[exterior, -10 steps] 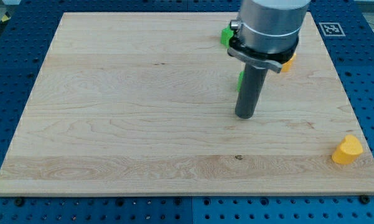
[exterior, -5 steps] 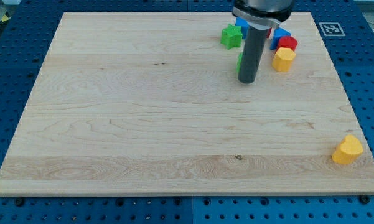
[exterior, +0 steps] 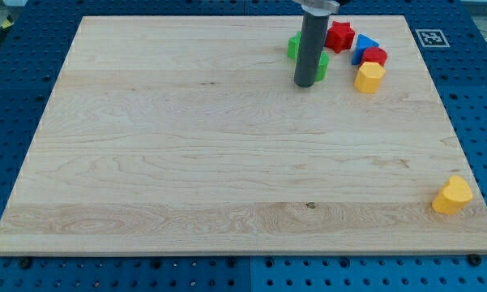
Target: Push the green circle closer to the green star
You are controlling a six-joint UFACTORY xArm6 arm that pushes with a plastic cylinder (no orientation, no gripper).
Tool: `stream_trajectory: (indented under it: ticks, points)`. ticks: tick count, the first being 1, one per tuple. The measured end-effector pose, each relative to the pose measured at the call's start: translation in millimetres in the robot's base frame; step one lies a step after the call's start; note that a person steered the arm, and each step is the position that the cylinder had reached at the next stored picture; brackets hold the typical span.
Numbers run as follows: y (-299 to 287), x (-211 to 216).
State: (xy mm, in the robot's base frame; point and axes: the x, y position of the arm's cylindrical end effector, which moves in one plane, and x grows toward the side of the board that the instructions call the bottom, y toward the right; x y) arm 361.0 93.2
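My tip (exterior: 305, 83) rests on the board near the view's top, right of centre. The rod hides most of two green blocks. The green circle (exterior: 322, 66) shows as a sliver at the rod's right side, touching or almost touching the rod. The green star (exterior: 293, 45) shows as a sliver at the rod's left side, a little higher up. The two green blocks lie close together behind the rod; whether they touch is hidden.
A red block (exterior: 339, 36), a blue block (exterior: 365, 45), a red block (exterior: 375, 57) and a yellow block (exterior: 369, 77) cluster right of the rod. A yellow block (exterior: 452, 195) sits near the board's bottom right corner. The wooden board (exterior: 186, 162) lies on a blue perforated table.
The rod has moved toward the view's top and slightly left. The green circle has moved up with it, closer to the green star.
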Motion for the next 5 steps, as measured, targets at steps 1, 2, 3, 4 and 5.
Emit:
stream_trajectory:
  ticks: [1, 2, 3, 4, 5]
  points:
    - [9, 11]
    - [13, 7]
    - [13, -5]
    - [13, -10]
    - [13, -9]
